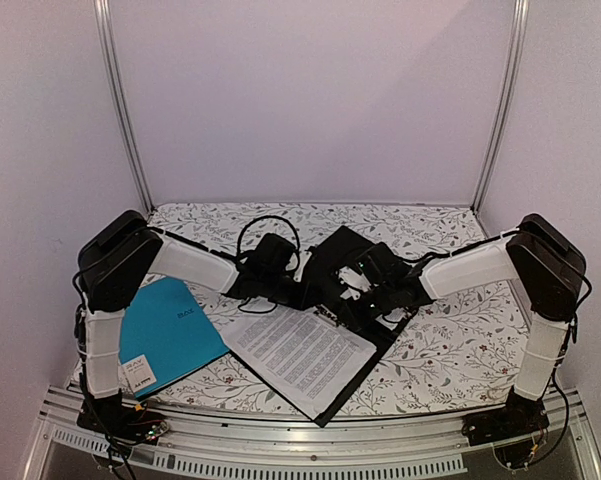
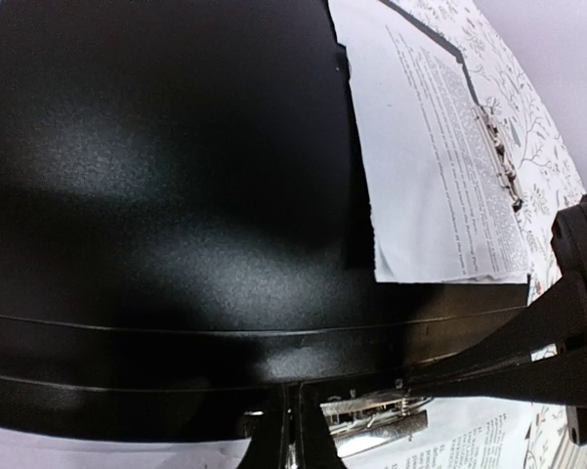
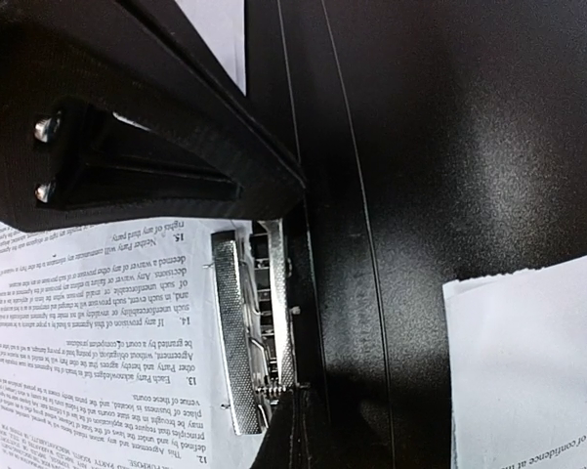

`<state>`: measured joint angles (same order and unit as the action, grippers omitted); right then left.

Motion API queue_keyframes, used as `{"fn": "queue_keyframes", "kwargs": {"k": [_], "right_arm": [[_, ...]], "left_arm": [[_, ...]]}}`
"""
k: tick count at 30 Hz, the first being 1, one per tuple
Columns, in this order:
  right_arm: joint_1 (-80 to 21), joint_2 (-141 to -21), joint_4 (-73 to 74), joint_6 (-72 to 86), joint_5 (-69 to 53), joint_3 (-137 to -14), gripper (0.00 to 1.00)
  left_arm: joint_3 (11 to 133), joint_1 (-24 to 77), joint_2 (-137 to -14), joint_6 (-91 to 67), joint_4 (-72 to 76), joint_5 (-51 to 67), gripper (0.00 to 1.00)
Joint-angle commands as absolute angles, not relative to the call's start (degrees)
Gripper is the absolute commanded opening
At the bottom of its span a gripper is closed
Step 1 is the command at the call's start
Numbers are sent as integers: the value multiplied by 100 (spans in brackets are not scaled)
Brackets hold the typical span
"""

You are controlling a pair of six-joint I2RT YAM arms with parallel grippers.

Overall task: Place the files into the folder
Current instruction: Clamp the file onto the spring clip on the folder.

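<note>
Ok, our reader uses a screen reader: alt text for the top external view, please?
The left arm and right arm reach inward over a black folder open mid-table, white printed sheets on its near half. A teal-blue folder lies on the floral tablecloth at the left.

Plain pale lilac back wall point(image 1: 310, 100) filled top of frame, evenly lit. Aluminium upright point(image 1: 120, 100) at upper left, second upright point(image 1: 502, 100) at upper right. Floral-print tablecloth point(image 1: 460, 350) covered table across the middle. Slotted aluminium rail point(image 1: 310, 445) ran along bottom edge.
</note>
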<state>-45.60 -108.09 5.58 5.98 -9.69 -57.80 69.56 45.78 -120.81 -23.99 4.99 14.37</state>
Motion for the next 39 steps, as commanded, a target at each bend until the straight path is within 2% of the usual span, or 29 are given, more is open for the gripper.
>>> {"fn": "queue_keyframes", "kwargs": {"k": [1,17,32,36,39], "right_arm": [[-4553,-11382,1845,693,-615,-5405,0],[-4730,-11343,2127,842,-260,-5503,1],[-4791,-10768,1919,918,-180,-5415,36],[-4786,-10523,1821,1013,-172,-5554,42],[-4792,-10411,1691,1084,-346,-5628,42]], "left_arm": [[6352,4447,-12740,-2257,-1434,932,0],[6022,4615,-12665,-2294,-1302,1029,0],[6055,4834,-12728,-2340,-1406,866,0],[6090,4868,-12761,-2329,-1425,857,0],[6100,4878,-12770,-2325,-1440,843,0]]}}
